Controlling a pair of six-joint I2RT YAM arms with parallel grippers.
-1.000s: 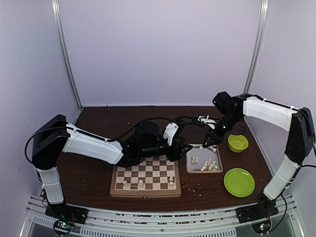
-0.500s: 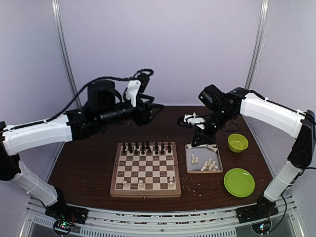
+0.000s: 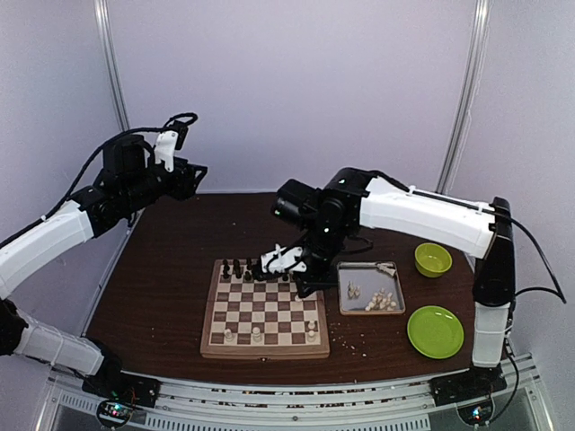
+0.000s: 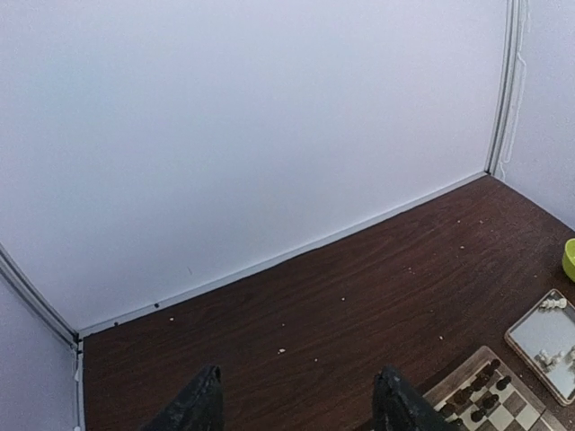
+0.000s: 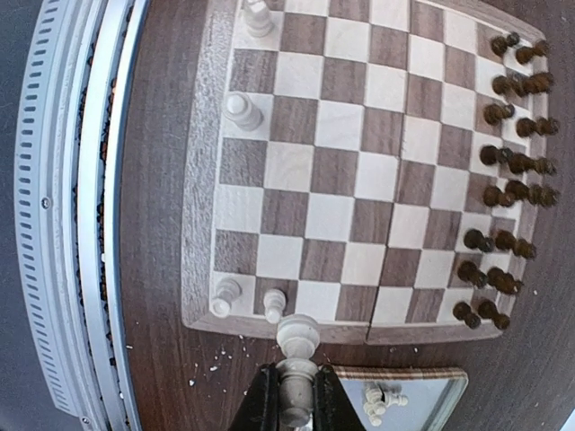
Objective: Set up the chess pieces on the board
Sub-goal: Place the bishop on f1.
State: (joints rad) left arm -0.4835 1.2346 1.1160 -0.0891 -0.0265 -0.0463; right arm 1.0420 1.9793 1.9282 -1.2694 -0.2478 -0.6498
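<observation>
A cream piece [image 5: 297, 339] is clamped upright between the two fingers of the right pincer [image 5: 295, 395], its base sticking out past the fingertips. From the wrist camera that base sits over the board [image 5: 202, 162] rim on the side facing the tray. From above, the right pincer [image 3: 286, 265] hangs over the board [image 3: 266, 350] at its far right part, close to the dark pieces [image 3: 235, 268].

Four more cream chess pieces [image 5: 243, 109] stand on the board along its near edge, two of them close together in the corner toward the tray. The dark pieces [image 5: 508, 171] fill the two rows on the board's far side. The squares between them are bare.

Just beside the board on its right lies a metal tray [image 3: 386, 280] with a loose cluster of cream pieces [image 3: 382, 301] in it, some lying on their sides. Beyond the tray, further right of the board, are a green bowl [image 3: 433, 259] and, nearer the front, a green plate [image 3: 435, 331]. All of it rests on a dark brown surface [image 3: 162, 305] flecked with pale crumbs.

The left pincer [image 4: 296, 409] is well to the left of the board and raised above the surface, its fingers [image 4: 198, 409] spread apart with nothing between them.
</observation>
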